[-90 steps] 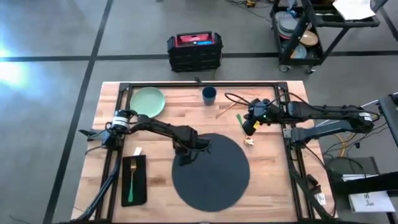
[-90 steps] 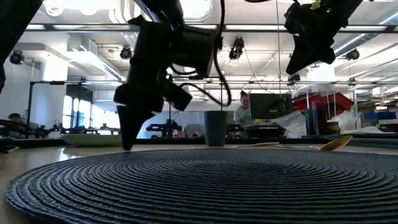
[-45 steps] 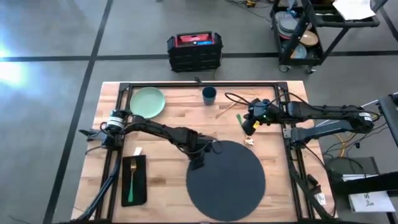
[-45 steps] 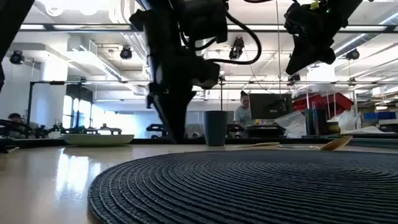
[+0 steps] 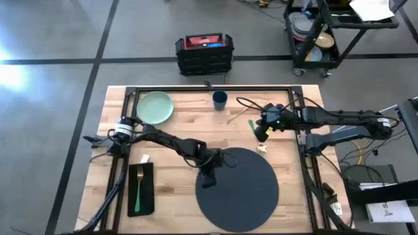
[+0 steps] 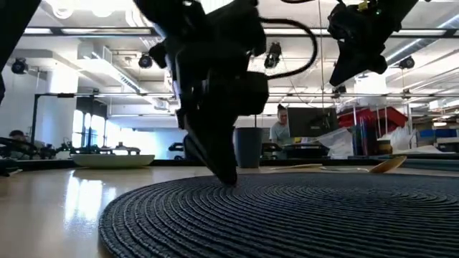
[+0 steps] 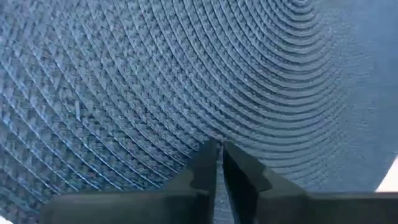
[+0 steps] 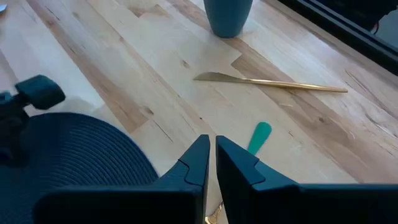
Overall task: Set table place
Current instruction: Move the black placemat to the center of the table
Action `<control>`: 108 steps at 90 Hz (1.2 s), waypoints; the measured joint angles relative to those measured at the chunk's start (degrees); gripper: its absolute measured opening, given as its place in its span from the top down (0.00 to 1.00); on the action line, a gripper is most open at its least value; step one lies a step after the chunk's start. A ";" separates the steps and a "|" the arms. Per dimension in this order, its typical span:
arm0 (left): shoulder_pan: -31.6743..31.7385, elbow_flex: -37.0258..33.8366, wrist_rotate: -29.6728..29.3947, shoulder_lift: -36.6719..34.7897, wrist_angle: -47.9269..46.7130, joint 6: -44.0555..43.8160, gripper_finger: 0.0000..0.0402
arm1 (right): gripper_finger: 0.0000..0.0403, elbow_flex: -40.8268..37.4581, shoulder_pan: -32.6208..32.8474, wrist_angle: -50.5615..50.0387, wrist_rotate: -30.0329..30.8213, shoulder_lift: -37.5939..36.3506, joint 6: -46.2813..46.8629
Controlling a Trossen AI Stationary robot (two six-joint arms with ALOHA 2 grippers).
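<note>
- From above: the big round dark mat (image 5: 237,188) lies on the wood desk (image 5: 176,127), toward the near right part. The left tool (image 5: 209,176) is down at the mat's left edge, with its fingers pinched together.
- The green plate (image 5: 155,107) sits at the far left of the desk with nothing on it. The little blue cup (image 5: 219,100) stands near the far rail; you cannot see inside it.
- A black napkin (image 5: 140,188) lies near the left front corner, and a fork (image 5: 138,189) with a green handle lies on top of it.
- The right tool (image 5: 261,132) hangs above the green-handled spoon, to the right of the cup, holding nothing. A gold knife (image 5: 237,115) lies on the wood close by.
- From desk height: the left tool (image 6: 226,172) points down and its tip meets the mat (image 6: 287,215). The plate (image 6: 113,160) and cup (image 6: 248,147) are far behind. The right tool (image 6: 343,75) is up high.
- Left wrist: the two dark fingers (image 7: 205,171) are closed tight over the woven mat (image 7: 155,81).
- Right wrist: the fingers (image 8: 199,162) are nearly shut and empty. Past them lie the knife (image 8: 267,81), a green handle (image 8: 260,135) and the cup (image 8: 228,17).
</note>
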 joint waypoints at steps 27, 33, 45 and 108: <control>-0.08 -3.43 1.73 -1.20 -5.78 -2.05 1.00 | 0.97 -0.07 -0.01 0.07 0.00 0.00 -0.11; -0.05 -3.51 -0.13 -1.86 -7.53 -1.89 1.00 | 0.97 -0.07 -0.01 0.04 0.00 0.00 -0.15; -0.03 -3.35 -5.85 -3.17 -12.44 -1.98 1.00 | 0.97 -0.07 -0.01 0.05 0.02 0.00 -0.09; 0.07 -3.30 -20.69 -5.01 -20.14 -5.74 1.00 | 0.97 -0.09 -0.01 0.18 0.04 0.00 0.00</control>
